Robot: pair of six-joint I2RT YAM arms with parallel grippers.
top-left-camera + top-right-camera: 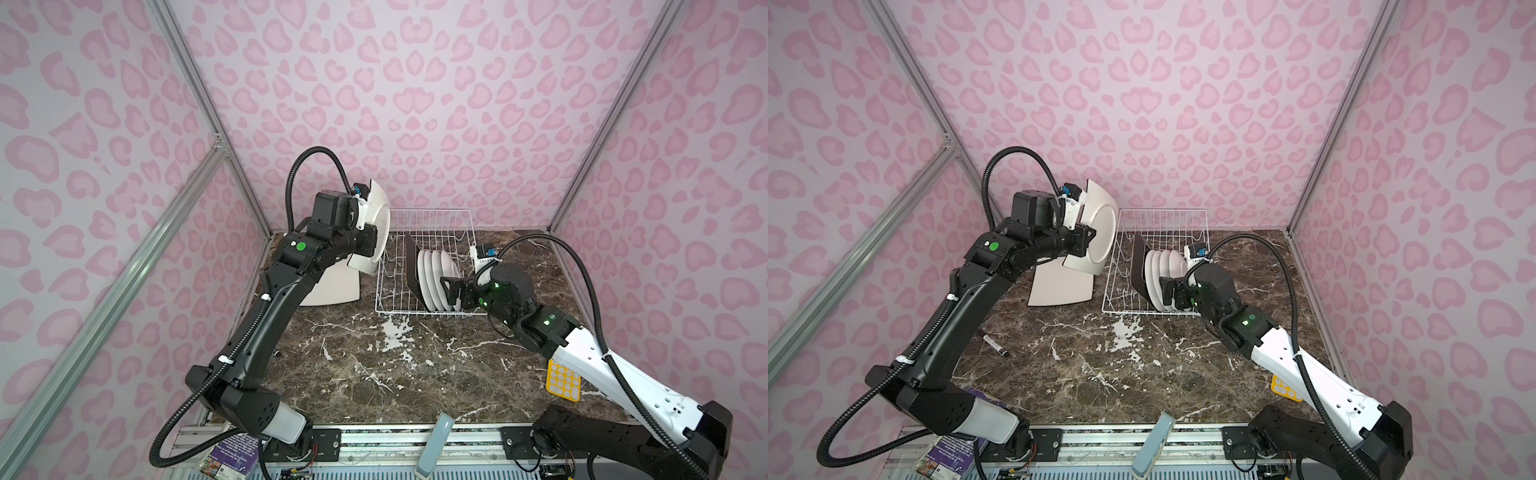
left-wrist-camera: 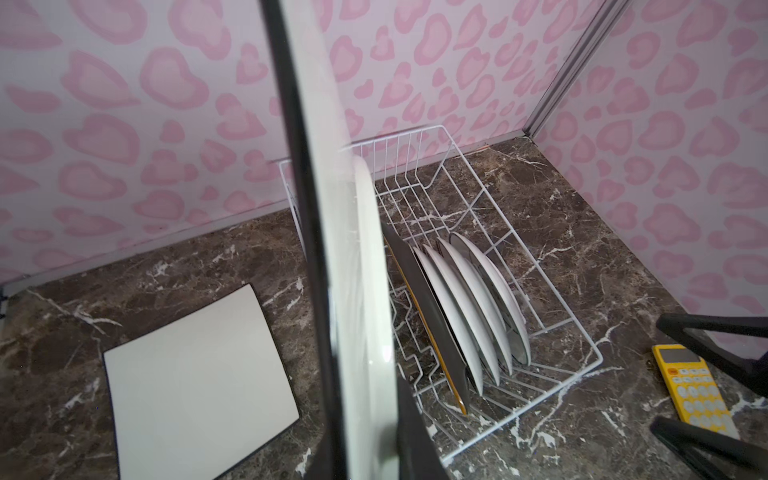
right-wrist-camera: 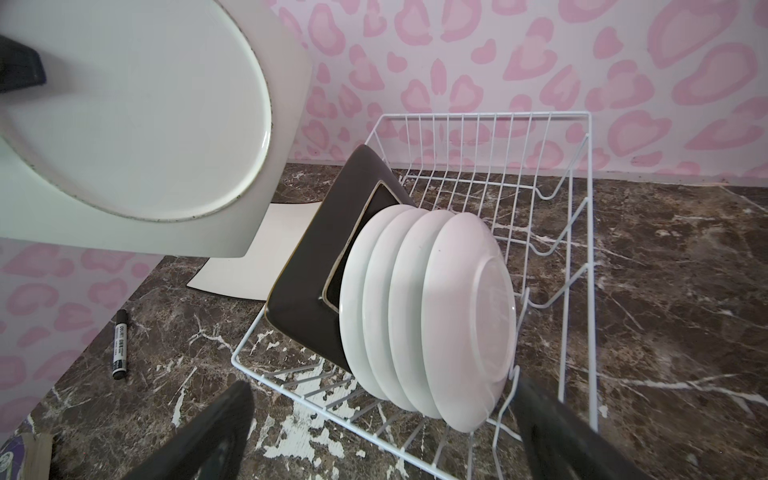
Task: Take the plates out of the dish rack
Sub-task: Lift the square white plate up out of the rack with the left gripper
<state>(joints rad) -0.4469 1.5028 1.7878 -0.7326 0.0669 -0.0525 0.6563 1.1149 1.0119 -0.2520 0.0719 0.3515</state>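
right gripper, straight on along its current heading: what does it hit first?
Most likely the nearest round white plate, the outermost of the four standing in the dish rack. The right gripper is open and points at its underside. How far off it is, I cannot tell.

Bright even light, soft shadows, wide-angle bending at edges, close cream plate (image 2: 365, 291) blurred.

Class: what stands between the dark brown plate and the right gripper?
Four round white plates, on edge in the dish rack; right wrist view shows it.
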